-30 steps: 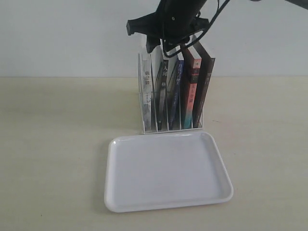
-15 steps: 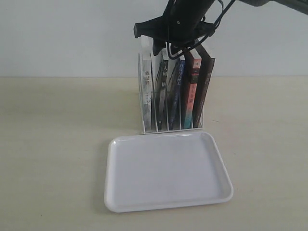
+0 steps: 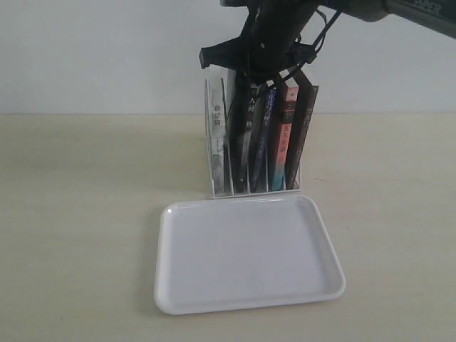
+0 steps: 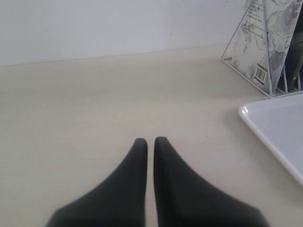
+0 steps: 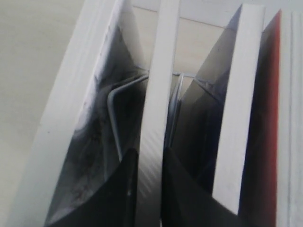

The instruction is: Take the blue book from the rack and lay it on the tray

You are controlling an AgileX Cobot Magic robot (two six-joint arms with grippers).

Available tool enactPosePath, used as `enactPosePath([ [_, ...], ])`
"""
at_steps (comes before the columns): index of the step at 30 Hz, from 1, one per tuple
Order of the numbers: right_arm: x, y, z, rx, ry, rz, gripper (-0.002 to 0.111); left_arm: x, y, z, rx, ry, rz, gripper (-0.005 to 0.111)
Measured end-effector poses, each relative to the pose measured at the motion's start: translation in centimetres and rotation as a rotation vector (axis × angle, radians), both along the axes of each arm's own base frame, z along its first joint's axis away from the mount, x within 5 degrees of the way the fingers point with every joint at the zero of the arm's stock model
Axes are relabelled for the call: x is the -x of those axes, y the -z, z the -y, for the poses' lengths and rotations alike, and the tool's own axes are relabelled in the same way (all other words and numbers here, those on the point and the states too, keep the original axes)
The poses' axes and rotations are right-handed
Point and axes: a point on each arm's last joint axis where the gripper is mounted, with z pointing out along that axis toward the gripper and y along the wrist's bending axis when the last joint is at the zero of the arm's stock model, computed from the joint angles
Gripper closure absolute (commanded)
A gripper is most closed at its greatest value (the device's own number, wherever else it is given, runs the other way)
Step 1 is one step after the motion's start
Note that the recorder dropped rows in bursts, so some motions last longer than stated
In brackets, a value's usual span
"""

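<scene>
Five books stand upright in the rack point(image 3: 256, 191) at the back of the table point(image 3: 85, 214), all but the white one leaning slightly to the right in the exterior view. Left to right there: white book point(image 3: 217, 135), grey-spined book point(image 3: 244, 135), blue book point(image 3: 263, 135), book with pink-red and teal spine point(image 3: 285, 135), black-spined book point(image 3: 305, 128).

Blue book: in the middle slot, spine facing the camera, its top just right of the descending arm and partly crossed by a cable loop. It sits inside the rack, bottom edge on the base.

Right gripper point(image 3: 247, 80): reaches in from the upper right and hangs over the book tops. The right wrist view shows its fingers point(image 5: 124, 189) on either side of one thin book's white top edge, pressed against both faces. That book is the one next to the thick white book with the marbled cover, which matches the grey-spined book. Its own cover is hidden in that view, so the match rests on position only.

Left gripper point(image 4: 150, 141): low over bare table, away from the rack, fingers nearly together with only a thin slit between them and nothing held. It is outside the exterior view.

Tray point(image 3: 246, 256): flat on the table, just in front of the rack, its far rim close to the rack's base.
</scene>
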Motion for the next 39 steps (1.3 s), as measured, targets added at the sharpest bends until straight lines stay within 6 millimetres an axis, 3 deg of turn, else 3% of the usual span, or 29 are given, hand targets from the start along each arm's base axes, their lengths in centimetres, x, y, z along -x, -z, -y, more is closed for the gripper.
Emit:
enactPosePath([
  [9,0.3,-0.9,0.2,-0.008,0.002,0.014,0.108,0.0,0.0,0.0,0.0,0.0,0.0,0.102],
  [17,1.8,-5.7,1.2,-0.06,0.007,0.102,0.108,0.0,0.0,0.0,0.0,0.0,0.0,0.102],
  [22,2.5,-7.5,1.6,-0.084,0.007,0.143,0.108,0.0,0.0,0.0,0.0,0.0,0.0,0.102],
  [39,2.7,-7.8,1.7,-0.084,0.007,0.145,0.108,0.0,0.0,0.0,0.0,0.0,0.0,0.102],
])
